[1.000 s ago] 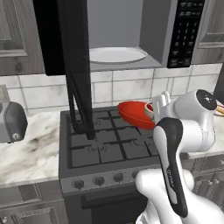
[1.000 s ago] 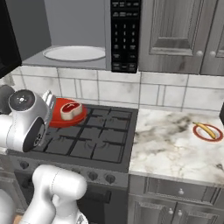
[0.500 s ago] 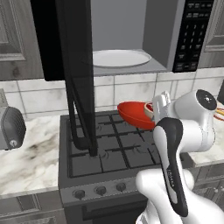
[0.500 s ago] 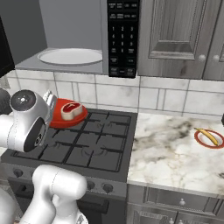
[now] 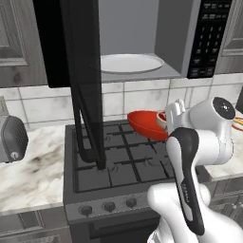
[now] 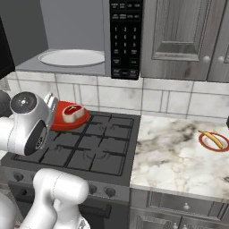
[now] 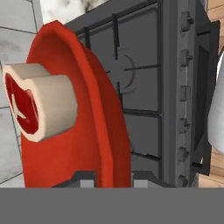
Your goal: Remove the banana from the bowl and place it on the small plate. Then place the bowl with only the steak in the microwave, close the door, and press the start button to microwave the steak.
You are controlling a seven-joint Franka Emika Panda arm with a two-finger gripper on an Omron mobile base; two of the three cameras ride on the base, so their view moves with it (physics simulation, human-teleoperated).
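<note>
Base has stopped, the microwave (image 5: 142, 42) no longer growing larger; gripper (image 7: 114, 175) is still clamping the bowl (image 7: 83, 118) rim, steak (image 7: 37, 103) inside. Banana (image 6: 212, 139) is already lying on the small plate (image 6: 214, 142), far right. Loading, closing the door (image 5: 83, 76), starting remain.

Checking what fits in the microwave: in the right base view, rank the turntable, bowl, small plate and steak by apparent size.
1. turntable
2. bowl, partly hidden by the arm
3. small plate
4. steak
Plate and steak look close; differing distances make that unsure.
</note>
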